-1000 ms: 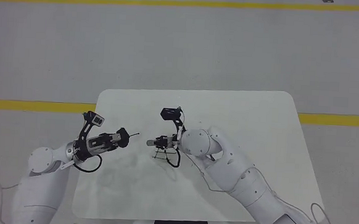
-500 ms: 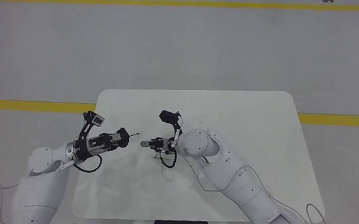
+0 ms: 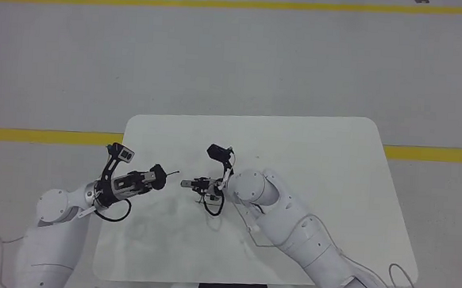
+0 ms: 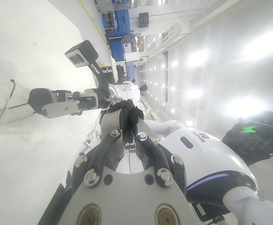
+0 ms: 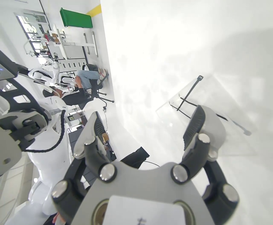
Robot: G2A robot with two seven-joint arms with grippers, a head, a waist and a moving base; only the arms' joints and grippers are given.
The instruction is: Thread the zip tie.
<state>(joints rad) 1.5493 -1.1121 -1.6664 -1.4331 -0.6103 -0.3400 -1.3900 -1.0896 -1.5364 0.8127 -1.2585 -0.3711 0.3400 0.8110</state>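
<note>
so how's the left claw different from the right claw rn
The left claw is shut on a black zip tie; the right claw is open and empty. The left claw is near the left edge of the table; the right claw nearer the middle, by a clear bag. Both point toward each other.

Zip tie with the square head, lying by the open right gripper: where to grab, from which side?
Probably the strap just behind the head of the zip tie, right gripper coming straight down, jaws across it. It lies flat, and other straps cross its tail end, so the head end is freer.
</note>
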